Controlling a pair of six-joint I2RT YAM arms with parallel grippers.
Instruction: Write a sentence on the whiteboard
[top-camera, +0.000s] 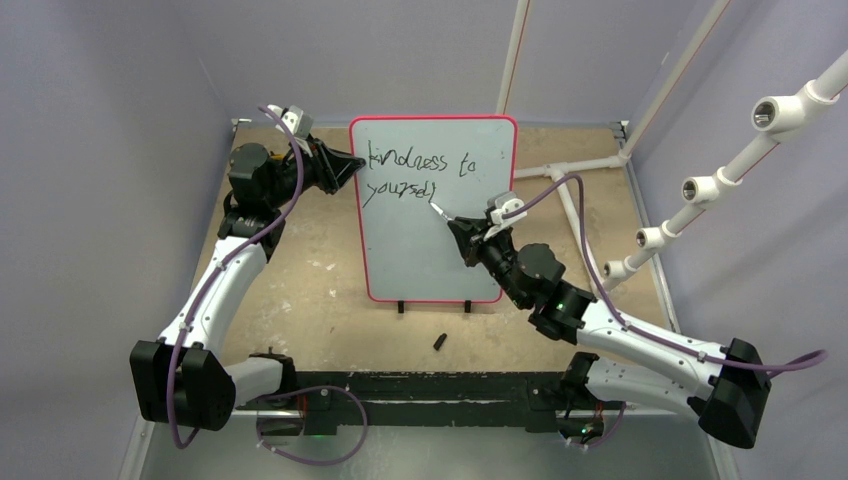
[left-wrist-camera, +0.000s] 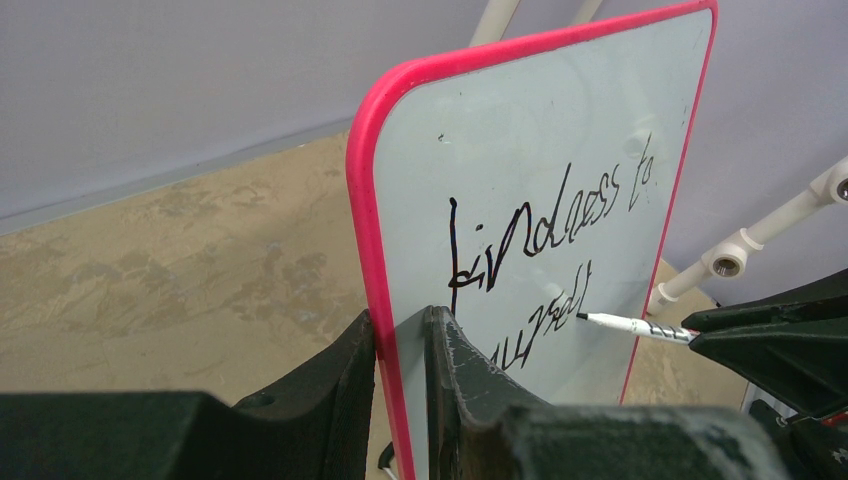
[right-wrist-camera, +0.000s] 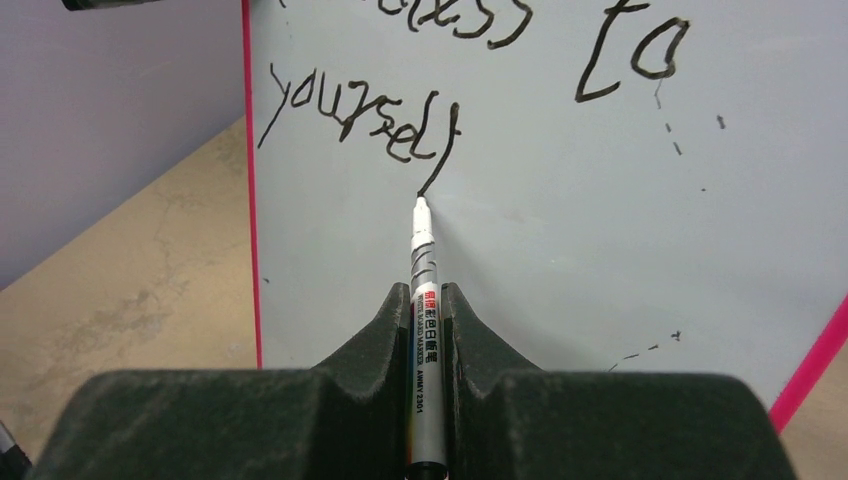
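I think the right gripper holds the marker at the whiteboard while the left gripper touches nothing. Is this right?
No: the left gripper clamps the pink edge of the whiteboard, as the left wrist view shows. The right gripper does hold the marker.

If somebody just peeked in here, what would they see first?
The big upright whiteboard with a pink-red rim stands mid-table, black handwriting starting "kindness to" across its top. The right gripper holds a thin silver marker, tip just under the last stroke, and the left gripper pinches the board's left edge.
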